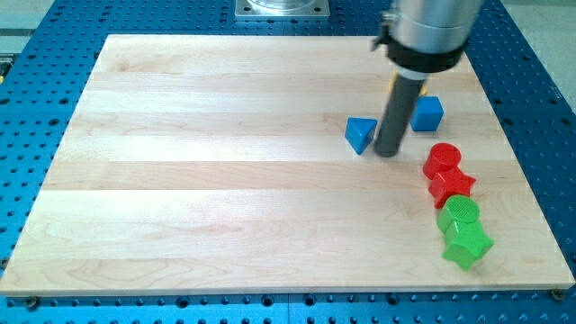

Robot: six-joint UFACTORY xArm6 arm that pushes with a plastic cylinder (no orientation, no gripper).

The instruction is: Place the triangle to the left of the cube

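The pale wooden desk (225, 180) sits on a blue perforated base (36, 54). Nearest, at the view's right, lie green and red blocks (two each). Farther, my tip (387, 153) stands upright between blue triangle (361, 134) and blue cube (427, 112); there are no fingers.

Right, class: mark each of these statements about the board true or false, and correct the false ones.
1. The blue triangle lies to the view's left of the blue cube. True.
2. My tip is between the triangle and the cube. True.
3. The green blocks are at the view's top left. False: the green cylinder and green star sit at the lower right.
4. The red cylinder is above the red star in the view. True.
5. There are two blue cubes. False: one.
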